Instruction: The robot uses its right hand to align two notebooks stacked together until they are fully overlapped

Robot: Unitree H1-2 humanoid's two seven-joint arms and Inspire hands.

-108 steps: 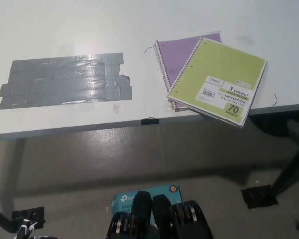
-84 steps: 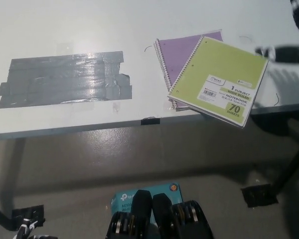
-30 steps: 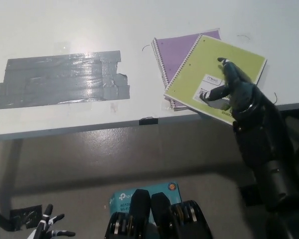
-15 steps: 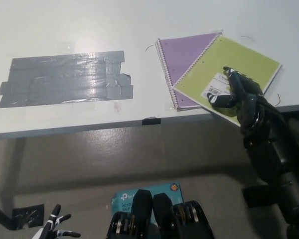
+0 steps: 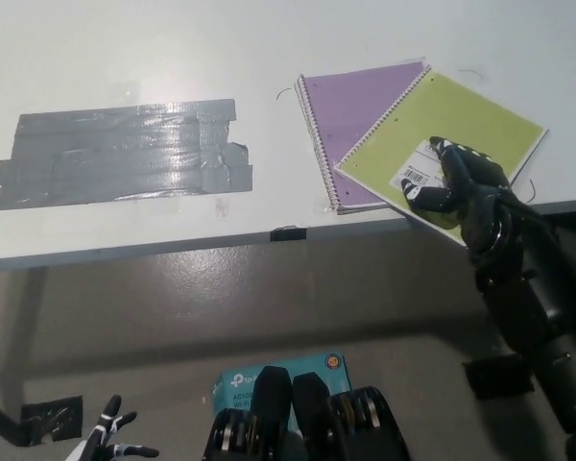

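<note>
Under the right hand (image 5: 458, 182), fingers spread flat on it, the green notebook (image 5: 442, 144) overhangs the surface (image 5: 173, 58) edge and could slip off instead of squaring over the purple notebook (image 5: 350, 106).

Glossy grey tape (image 5: 125, 154) on a smooth white table (image 5: 269, 58); matt paper notebooks (image 5: 418, 134).

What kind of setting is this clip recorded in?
Probably a lab or workshop test area: a plain white table patched with grey duct tape, tape pieces on a bare concrete floor, and a teal router box below.
</note>
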